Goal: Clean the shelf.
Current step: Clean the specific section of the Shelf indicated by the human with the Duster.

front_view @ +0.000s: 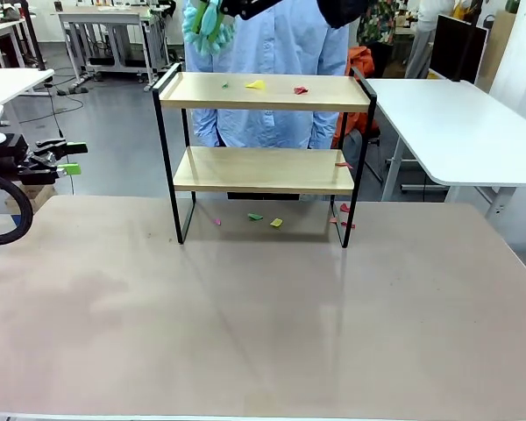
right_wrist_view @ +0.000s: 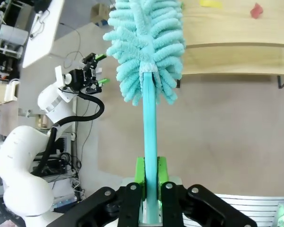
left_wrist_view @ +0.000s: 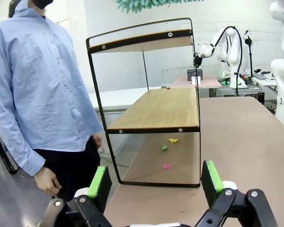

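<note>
— Where did the shelf [front_view: 193, 91] stand when you looked in?

— Upright at the far middle of the tan table [front_view: 245, 333], both wooden boards level in the black frame. A yellow scrap [front_view: 256, 85] and a red scrap [front_view: 300, 89] lay on the top board. More bits lay on the table under it: a green scrap [front_view: 255, 216], a pink scrap [front_view: 216, 221].

— And the arms?

— The right one was up high over the shelf's left end. The right gripper [right_wrist_view: 150, 177] had its green pads pressed on the teal handle of a fluffy duster [right_wrist_view: 146, 47]. The head was held roughly level, higher than the top board, hanging in the air near the person's chest; I couldn't tell whether it touched anything.

— The left?

— Well apart from all that, out by the table's left edge. The left gripper [front_view: 68, 160] was held level, aimed across toward the shelf, its jaws spread wide with nothing between them.

— Who else was about?

— A person in a light blue shirt [front_view: 272, 53] stood just behind the shelf, arms down at the sides. There were white tables [front_view: 456, 123] on either side, a grey floor, and other benches farther back.
</note>
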Tool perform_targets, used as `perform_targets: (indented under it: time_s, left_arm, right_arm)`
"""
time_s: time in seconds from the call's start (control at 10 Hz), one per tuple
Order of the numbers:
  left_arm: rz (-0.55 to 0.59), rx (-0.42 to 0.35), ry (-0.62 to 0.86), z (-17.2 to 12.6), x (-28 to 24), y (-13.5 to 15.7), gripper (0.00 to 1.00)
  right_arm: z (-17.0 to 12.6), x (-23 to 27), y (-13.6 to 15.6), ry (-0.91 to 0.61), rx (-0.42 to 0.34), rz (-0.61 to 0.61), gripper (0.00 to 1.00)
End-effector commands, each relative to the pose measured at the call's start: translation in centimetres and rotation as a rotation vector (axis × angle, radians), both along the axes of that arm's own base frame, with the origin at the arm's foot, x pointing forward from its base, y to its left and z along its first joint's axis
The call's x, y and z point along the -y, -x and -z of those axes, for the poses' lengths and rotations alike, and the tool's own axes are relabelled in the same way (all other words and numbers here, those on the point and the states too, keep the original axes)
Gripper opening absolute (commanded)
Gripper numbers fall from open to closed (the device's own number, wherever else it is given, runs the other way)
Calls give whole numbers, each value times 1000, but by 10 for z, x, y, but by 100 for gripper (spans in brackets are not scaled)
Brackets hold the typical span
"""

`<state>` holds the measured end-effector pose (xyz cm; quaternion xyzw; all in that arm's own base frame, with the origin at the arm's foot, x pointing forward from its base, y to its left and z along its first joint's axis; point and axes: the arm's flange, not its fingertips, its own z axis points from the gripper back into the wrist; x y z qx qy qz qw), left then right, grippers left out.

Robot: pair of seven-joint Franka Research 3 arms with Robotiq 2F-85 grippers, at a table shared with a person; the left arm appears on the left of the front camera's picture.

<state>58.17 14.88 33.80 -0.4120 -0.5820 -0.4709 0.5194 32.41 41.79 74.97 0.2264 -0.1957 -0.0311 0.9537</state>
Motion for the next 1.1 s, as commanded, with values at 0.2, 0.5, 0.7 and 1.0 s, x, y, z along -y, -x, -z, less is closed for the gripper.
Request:
perform_targets:
  time_s: [0.2,0.5,0.7,1.0]
  left_arm:
    - [3,7,-5,-4,0,1,100]
    - [3,7,-5,-4,0,1,100]
    - [3,7,-5,-4,0,1,100]
    - [3,7,-5,-4,0,1,100]
  right_arm:
    - [9,-73,-46,67,71,61,13]
    - [40,-113,-71,106,50,42,13]
    - [50,-123,-78,123,54,61,13]
    - [62,-123,-82,179,46,108,13]
